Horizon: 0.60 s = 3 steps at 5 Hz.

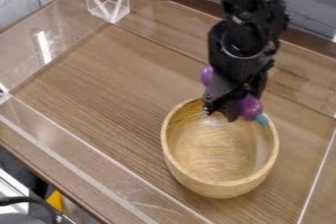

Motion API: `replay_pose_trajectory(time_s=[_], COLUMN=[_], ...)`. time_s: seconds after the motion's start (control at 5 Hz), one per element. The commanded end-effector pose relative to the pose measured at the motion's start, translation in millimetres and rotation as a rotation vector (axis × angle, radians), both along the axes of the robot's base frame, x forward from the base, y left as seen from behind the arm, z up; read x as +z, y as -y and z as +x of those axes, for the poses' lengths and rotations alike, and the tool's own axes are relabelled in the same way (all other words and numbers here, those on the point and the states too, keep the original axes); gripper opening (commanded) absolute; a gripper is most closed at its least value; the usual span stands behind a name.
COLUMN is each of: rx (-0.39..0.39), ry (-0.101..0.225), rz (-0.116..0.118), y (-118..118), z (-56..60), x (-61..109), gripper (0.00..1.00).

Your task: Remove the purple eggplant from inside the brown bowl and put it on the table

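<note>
My black gripper (233, 105) points down over the far rim of the brown bowl (219, 150), a wide tan wooden bowl on the table (105, 81). It is shut on the purple eggplant (245, 98). Purple shows on both sides of the fingers, and the teal stem tip (261, 118) pokes out at the lower right. The eggplant hangs just above the bowl's back edge. The inside of the bowl holds nothing else.
Clear acrylic walls (39, 41) run around the table's edges. A small clear acrylic stand (108, 5) sits at the far left corner. Bare wood-grain tabletop lies left of the bowl and behind it.
</note>
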<state>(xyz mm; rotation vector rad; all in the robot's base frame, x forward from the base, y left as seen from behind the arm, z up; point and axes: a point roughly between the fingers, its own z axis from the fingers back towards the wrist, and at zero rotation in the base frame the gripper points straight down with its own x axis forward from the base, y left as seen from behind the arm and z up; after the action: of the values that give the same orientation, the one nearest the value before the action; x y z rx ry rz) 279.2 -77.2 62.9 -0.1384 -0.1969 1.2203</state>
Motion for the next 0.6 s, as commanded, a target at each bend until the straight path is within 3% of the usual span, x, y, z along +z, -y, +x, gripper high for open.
replay_pose_trajectory(time_s=[0.0,0.4], rx=[0.001,-0.007], ry=[0.044,0.043], rz=[0.008,0.028], y=[7,12], z=[9.1,11.4], x=[22.2,32.4], gripper=[0.0,0.0])
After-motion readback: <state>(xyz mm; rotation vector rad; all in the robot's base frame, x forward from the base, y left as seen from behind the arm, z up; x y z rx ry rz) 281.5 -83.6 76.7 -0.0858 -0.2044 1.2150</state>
